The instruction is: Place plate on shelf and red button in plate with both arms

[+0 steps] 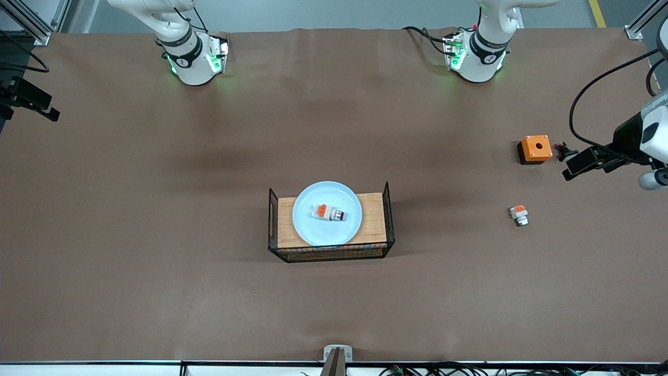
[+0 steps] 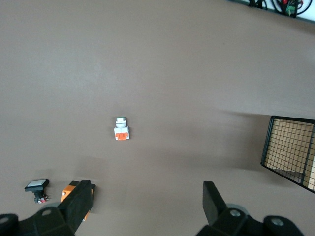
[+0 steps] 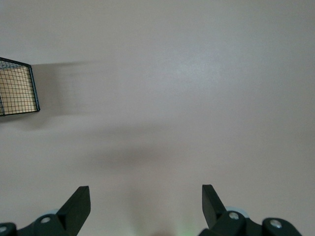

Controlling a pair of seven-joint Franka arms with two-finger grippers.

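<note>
Blue plate [image 1: 327, 213] holds red button [image 1: 329, 212], rim overhanging basket [image 1: 330, 253].

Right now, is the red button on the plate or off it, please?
On it: the red button lies on its side inside the plate, which rests on the wire-sided wooden tray.

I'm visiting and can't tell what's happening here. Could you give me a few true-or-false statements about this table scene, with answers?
1. The round pale blue plate sits on the wooden-floored wire basket. True.
2. The small white push-button part with orange block and red cap lies on bare table. False: it lies on the plate.
3. The left hand is open. True.
4. The right hand grips the plate. False: it is open, holding nothing.
</note>
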